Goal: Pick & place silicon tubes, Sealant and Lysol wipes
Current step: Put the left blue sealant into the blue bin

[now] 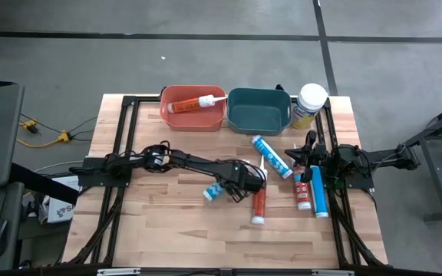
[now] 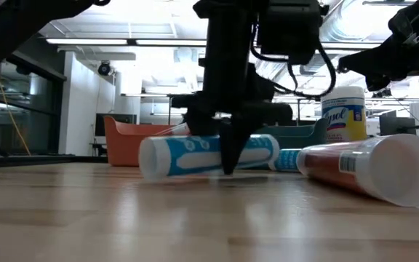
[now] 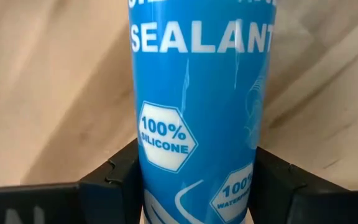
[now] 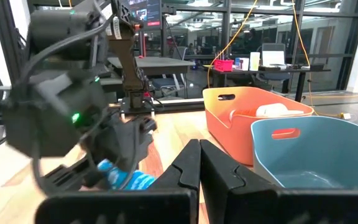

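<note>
My left gripper (image 1: pixel 234 182) reaches to the table's middle and is shut on a blue sealant tube (image 1: pixel 212 192), which is lifted a little off the table (image 2: pixel 195 155). My right gripper (image 1: pixel 296 157) hovers at the right, shut and empty (image 4: pixel 199 163). A red tube (image 1: pixel 259 205) and another blue tube (image 1: pixel 271 156) lie near the middle. A red tube (image 1: pixel 303 192) and a blue tube (image 1: pixel 321 192) lie under the right arm. The Lysol wipes canister (image 1: pixel 309 105) stands at the far right. One red tube (image 1: pixel 194 103) lies in the orange bin (image 1: pixel 167 115). My left gripper pinches the blue tube's round body (image 3: pixel 197 155) between its two fingers (image 3: pixel 114 186), one on each side, somewhat toward its nozzle end. The fingers come from above, pointing down, and lie across the tube. The tube is held roughly level just above the table (image 2: pixel 166 156).
The orange bin and a teal bin (image 1: pixel 236 115) stand side by side at the far edge. Black frame rails (image 1: pixel 125 138) run along the table's left and right sides. Bare wood (image 1: pixel 167 230) lies toward the near edge.
</note>
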`<move>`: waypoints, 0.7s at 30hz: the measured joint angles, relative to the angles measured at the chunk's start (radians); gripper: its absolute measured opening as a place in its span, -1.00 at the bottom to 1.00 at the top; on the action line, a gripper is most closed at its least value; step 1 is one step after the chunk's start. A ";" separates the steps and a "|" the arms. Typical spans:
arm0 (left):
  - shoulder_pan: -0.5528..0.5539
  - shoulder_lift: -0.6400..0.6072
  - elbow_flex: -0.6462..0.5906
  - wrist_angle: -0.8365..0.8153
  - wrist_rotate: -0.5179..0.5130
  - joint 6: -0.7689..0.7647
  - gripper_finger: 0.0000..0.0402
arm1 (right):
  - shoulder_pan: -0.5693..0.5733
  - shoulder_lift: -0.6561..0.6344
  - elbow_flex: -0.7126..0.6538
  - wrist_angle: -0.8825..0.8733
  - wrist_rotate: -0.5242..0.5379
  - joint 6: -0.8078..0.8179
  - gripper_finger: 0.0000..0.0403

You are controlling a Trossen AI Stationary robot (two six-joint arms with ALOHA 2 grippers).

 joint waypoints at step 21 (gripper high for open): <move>0.005 -0.206 0.006 0.027 -0.097 0.362 -0.04 | 0.000 0.000 0.000 0.000 0.000 0.000 -1.00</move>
